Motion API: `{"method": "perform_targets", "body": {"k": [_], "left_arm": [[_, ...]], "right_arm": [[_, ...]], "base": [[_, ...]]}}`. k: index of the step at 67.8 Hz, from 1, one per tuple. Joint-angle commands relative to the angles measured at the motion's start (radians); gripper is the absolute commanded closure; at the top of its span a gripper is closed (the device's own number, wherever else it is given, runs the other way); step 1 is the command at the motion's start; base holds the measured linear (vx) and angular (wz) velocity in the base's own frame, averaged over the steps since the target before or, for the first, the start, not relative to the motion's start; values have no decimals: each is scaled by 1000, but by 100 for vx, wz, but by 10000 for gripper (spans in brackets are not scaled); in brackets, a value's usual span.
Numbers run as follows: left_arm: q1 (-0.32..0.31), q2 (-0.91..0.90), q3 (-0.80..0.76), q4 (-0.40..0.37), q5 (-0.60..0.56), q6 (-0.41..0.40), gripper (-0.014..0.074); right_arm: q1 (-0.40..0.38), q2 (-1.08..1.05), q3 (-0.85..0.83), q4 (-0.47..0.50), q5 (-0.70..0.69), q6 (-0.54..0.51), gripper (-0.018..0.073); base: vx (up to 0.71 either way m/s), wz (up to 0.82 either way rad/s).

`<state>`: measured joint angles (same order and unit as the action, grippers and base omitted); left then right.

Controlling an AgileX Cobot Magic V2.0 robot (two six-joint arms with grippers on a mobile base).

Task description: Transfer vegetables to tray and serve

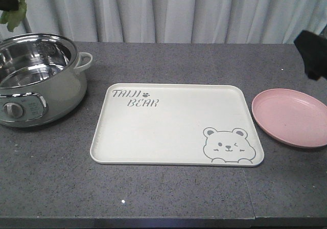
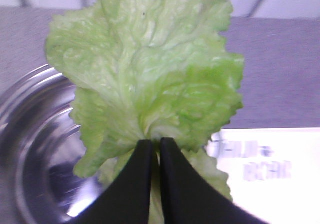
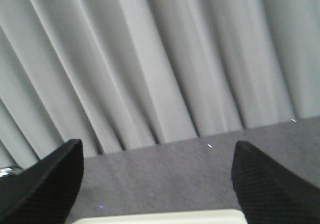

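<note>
One leaf of lettuce (image 2: 150,69) hung pinched in the left end effector (image 2: 155,143), whose two black fingers were closed almost together on the base of the leaf, above the steel pot (image 1: 36,81) at the left end of the grey tabletop (image 1: 153,198). The cream tray (image 1: 173,124), marked "TAIJI BEAR" and a winking bear, lay flat at the middle of the tabletop just right of the pot, with a round pink plate (image 1: 291,116) beside its right edge. The right end effector (image 3: 157,146) hovered near the plate with its fingers spread wide apart, gripping nothing, before a pale curtain (image 1: 179,9).
</note>
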<state>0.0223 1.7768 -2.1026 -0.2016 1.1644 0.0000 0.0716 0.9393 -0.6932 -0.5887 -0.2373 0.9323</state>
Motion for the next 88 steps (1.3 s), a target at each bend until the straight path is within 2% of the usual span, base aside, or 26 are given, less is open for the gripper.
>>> {"method": "perform_targets", "body": {"k": [1,9,13,16,21,27,31,39,46,54,63,79,88], "left_arm": [[-23,-71,-30,-136,-72,49,603],[-71,-75,-30,-285,-72,154,603],[-97,-73,-30,-323,-73,190,603],[-123,-72,-30,-340,-73,215,603],[-170,-69,-30,-342,-73,245,603],[-221,-68,-25,-341,-76,285,603],[-257,-68,-25,-336,-75,303,603],[-296,-68,-25,-336,-84,325,603],[-321,-68,-25,-334,-97,327,603],[-321,-68,-25,-338,-112,328,603],[-321,-68,-25,-339,-112,328,603],[-353,-68,-25,-336,-116,328,603],[-373,-68,-25,-336,-120,328,603]], "right_arm": [[-3,54,-109,-91,-164,141,-21],[-3,159,-233,-301,-293,381,-17],[-3,212,-302,-407,-356,520,-13],[-3,255,-356,-512,-406,623,-8],[-3,320,-442,-627,-468,777,-6],[-3,393,-535,-701,-529,913,-4],[-3,429,-576,-712,-555,985,-4],[-3,478,-617,-712,-586,1057,-4],[-3,504,-617,-707,-632,1093,-4],[-3,531,-617,-707,-668,1143,-4],[-3,554,-617,-688,-689,1145,-4],[-3,612,-617,-570,-751,1145,-4],[-2,644,-617,-539,-797,1145,-4]], "base": [[0,0],[0,0],[0,0],[0,0],[0,0],[0,0],[0,0],[0,0],[0,0],[0,0],[0,0],[0,0],[0,0]]}}
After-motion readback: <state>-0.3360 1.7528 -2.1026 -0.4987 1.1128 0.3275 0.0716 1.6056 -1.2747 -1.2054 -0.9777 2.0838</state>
